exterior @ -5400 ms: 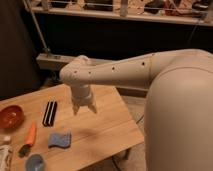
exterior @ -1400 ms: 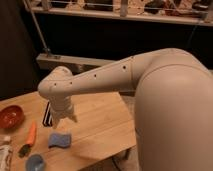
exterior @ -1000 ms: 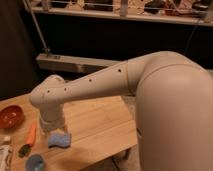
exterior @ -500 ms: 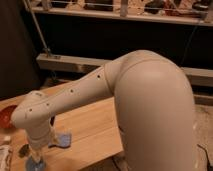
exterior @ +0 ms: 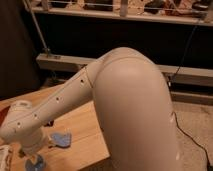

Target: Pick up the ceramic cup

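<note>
The ceramic cup (exterior: 36, 163) shows as a light blue-grey round shape at the front left of the wooden table (exterior: 80, 135), partly hidden by my arm. My gripper (exterior: 33, 154) points down right over the cup, at the end of the white wrist (exterior: 25, 130). I cannot tell whether it touches the cup. My big white arm (exterior: 130, 100) fills the middle of the camera view.
A flat blue sponge (exterior: 61, 139) lies just right of the cup. A white object (exterior: 5, 158) stands at the left edge. The table's right edge runs near my arm. A dark shelf and rail (exterior: 120, 15) stand behind. The orange bowl is hidden.
My arm has swung left and down toward the table's front left corner. The gripper now sits over the cup, and the arm hides the bowl and most of the table.
</note>
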Controlling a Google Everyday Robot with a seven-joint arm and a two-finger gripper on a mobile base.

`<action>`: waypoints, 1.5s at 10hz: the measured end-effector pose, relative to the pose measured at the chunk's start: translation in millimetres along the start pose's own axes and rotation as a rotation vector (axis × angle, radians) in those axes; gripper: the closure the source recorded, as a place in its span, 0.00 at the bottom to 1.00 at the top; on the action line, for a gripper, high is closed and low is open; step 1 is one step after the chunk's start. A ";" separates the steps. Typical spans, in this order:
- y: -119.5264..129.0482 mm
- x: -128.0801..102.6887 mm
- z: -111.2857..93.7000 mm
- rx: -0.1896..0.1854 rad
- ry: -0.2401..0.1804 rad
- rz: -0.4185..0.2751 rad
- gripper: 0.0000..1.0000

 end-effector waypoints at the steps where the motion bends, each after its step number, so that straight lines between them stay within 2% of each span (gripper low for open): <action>1: -2.0 -6.1 2.6 0.018 -0.017 0.016 0.35; 3: -1.4 -15.2 9.2 0.028 -0.038 0.041 0.35; 5: 3.9 -19.1 18.8 0.018 -0.042 0.056 0.35; 12: 11.7 -13.1 56.7 0.008 0.009 0.050 0.35; 15: 12.7 -11.4 74.4 -0.014 0.042 0.066 0.35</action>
